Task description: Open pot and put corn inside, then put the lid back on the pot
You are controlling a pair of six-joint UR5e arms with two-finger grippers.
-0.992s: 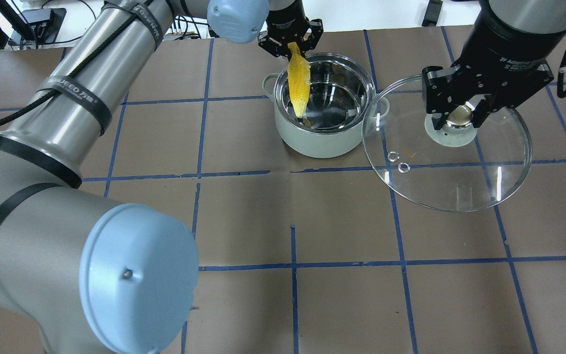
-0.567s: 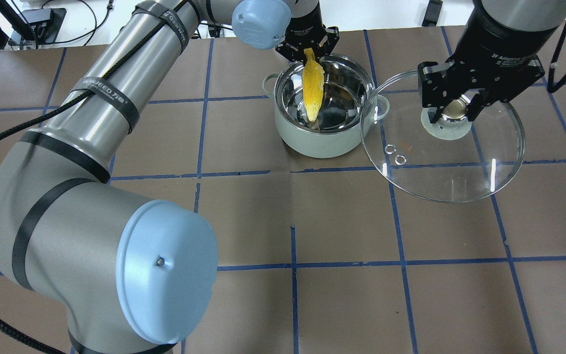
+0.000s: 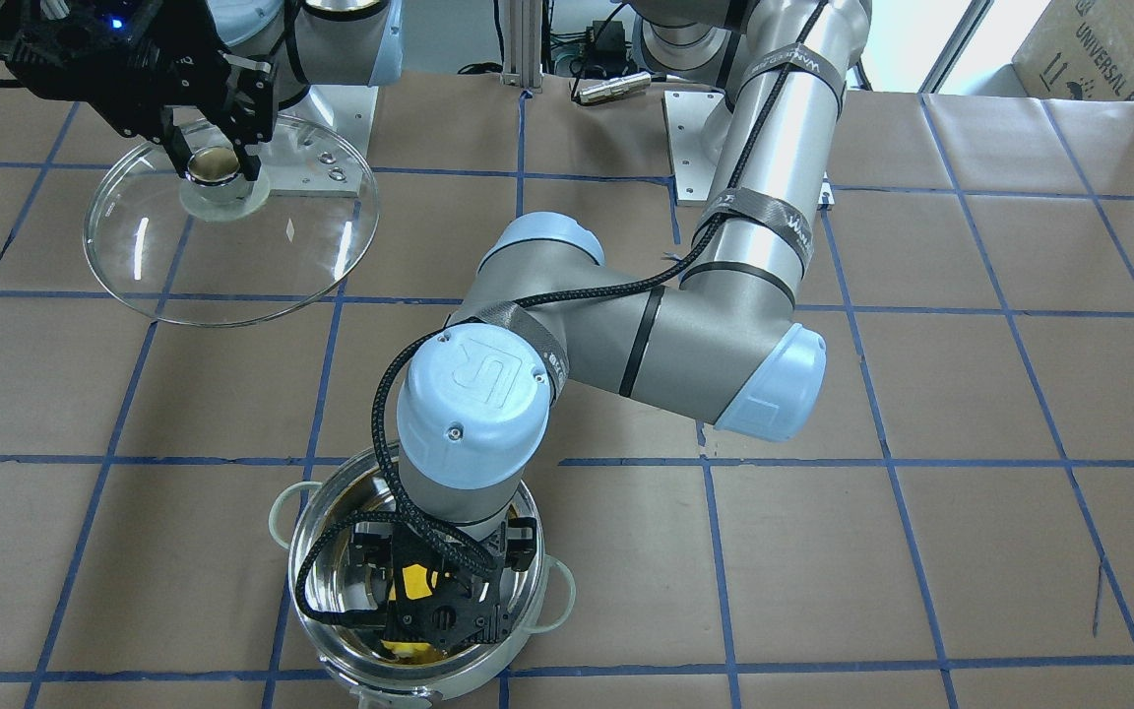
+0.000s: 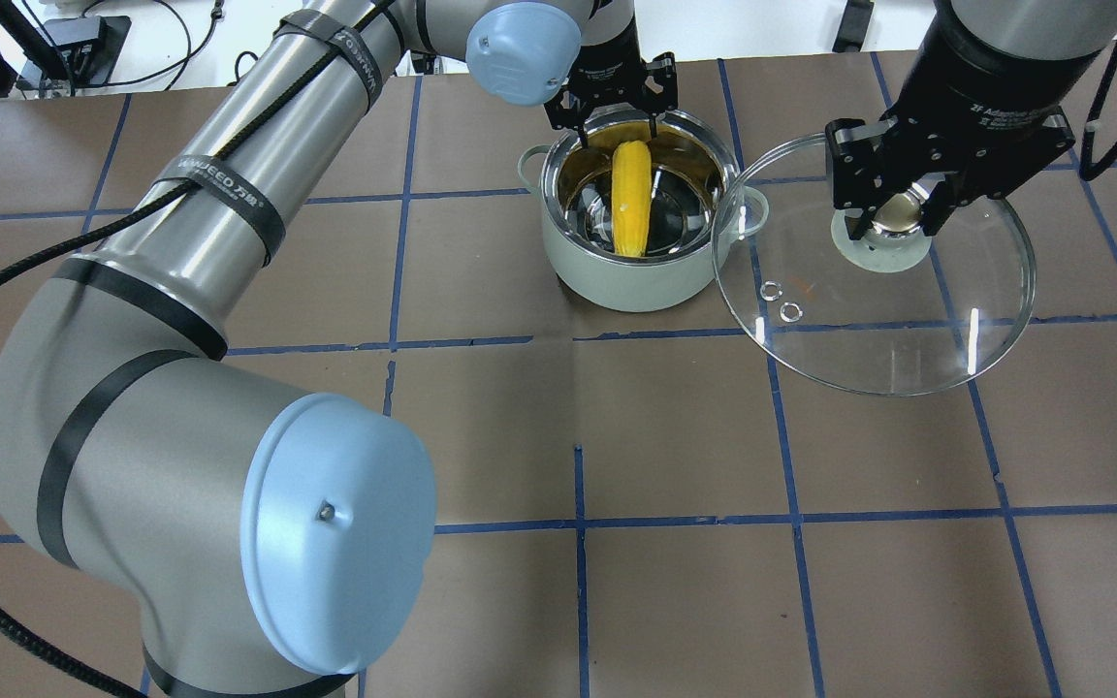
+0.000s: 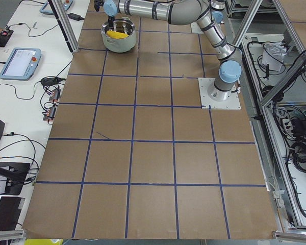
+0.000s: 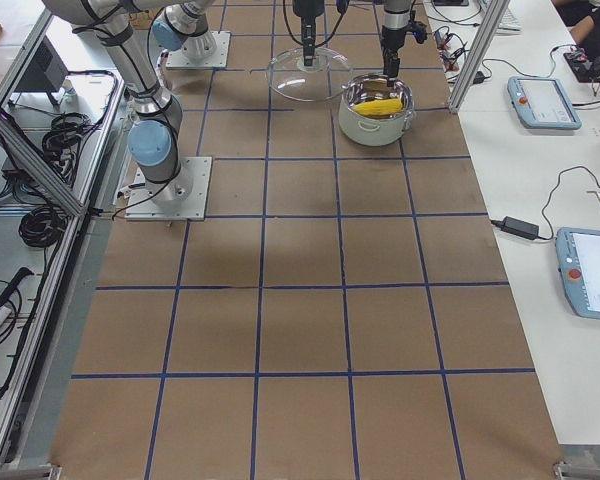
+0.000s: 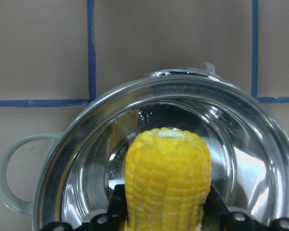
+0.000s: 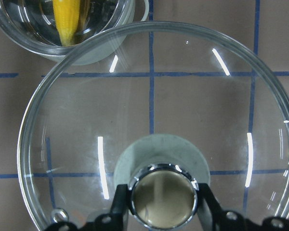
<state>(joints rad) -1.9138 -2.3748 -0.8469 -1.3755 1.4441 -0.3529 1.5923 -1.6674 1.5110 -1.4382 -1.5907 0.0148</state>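
Corn (image 4: 630, 199) is in the pot (image 4: 617, 286), folks! We see the yellow cob lying inside the steel bowl. Its thick end is up against the pot's far wall and its tapered end points to the near wall.

Right over that far rim hangs the left gripper (image 4: 614, 121), pointing straight down into the pot. Its jaws are spread apart, one on each side of the cob's thick end. From the overhead camera we make out a gap between cob and finger. In the left wrist camera the fingers (image 7: 116, 207) flank the cob closely, so we cannot swear that nothing touches, but they look released. The long left arm (image 4: 229, 213) reaches across to the pot from the robot's left.

Now to the pot's right, where the lid (image 4: 898, 330) is off the pot and up in the air, tilted. The right gripper (image 4: 896, 218) has its jaws clamped on the shiny knob (image 8: 163, 201), one finger pressed to each side. The lid's glass edge overlaps the pot's right handle (image 4: 757, 208), which we see through it. Two small steam holes (image 4: 781, 301) show on the side of the lid nearest the pot.

Under the pot we have the brown table (image 4: 675, 436), crossed by blue tape lines (image 4: 581, 582).
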